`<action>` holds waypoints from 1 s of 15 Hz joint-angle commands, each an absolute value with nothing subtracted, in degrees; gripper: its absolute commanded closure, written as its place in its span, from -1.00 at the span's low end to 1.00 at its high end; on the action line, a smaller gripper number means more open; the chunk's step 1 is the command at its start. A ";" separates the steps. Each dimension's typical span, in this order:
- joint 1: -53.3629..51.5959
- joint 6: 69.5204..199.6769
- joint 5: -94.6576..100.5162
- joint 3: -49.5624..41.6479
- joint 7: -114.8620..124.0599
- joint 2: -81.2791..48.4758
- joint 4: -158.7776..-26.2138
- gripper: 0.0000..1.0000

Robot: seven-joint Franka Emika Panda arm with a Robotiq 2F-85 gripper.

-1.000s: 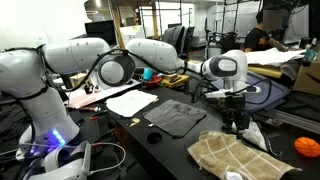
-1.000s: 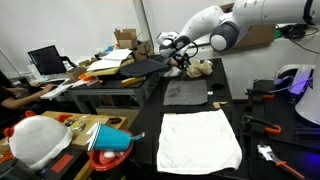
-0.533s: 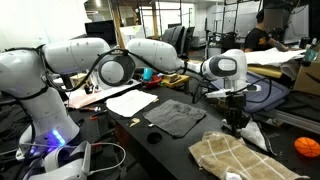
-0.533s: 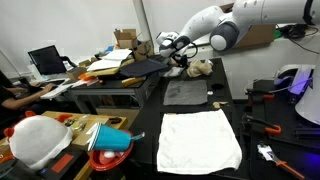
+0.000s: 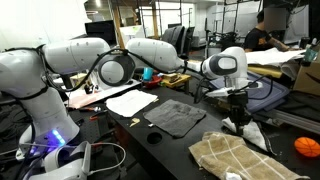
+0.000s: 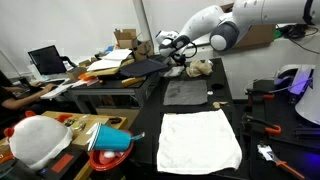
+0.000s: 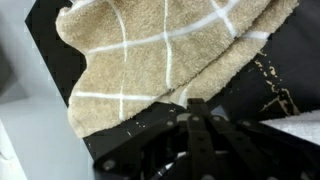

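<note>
Claw [image 7: 200, 112] pressed together at edge of crumpled towel [image 7: 165, 50]

Claw state: in the wrist view the two dark fingers meet with no gap visible between them. Their tips lie right at the lower edge of the towel. Whether a fold of cloth is caught between them cannot be told.

Towel position: the tan towel with white grid lines lies directly ahead of the fingertips in the wrist view, filling the upper part of that picture. Its edge touches, or very nearly touches, the tips. In an exterior view the claw [image 6: 183, 58] points down and the towel [image 6: 201, 68] sits bunched just beside it on the black tabletop [image 6: 228, 85]. In an exterior view from another angle, the claw [image 5: 237, 122] stands low over the tabletop with the pale bunched cloth [image 5: 253, 132] immediately beside and partly under it.

Surroundings: a dark grey cloth [image 6: 185, 92] lies flat near the claw, apart from the towel. A larger pale cloth [image 6: 200, 140] is spread flat beyond the grey one, well apart from the claw. An orange ball [image 5: 306, 147] rests to the far side of the towel, apart from the claw.
</note>
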State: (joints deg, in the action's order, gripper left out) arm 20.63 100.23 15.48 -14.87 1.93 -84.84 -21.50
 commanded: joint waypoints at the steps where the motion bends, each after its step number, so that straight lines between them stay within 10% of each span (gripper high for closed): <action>1: 20.67 101.63 14.87 -14.82 2.81 -84.84 -21.60 0.46; 11: 21.97 105.98 14.73 -13.89 2.66 -85.08 -24.01 -0.98; 15: 22.37 107.11 14.59 -13.91 2.74 -85.14 -24.21 -1.00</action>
State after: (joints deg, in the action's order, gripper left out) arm 22.06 105.56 15.29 -14.05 1.93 -85.14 -23.84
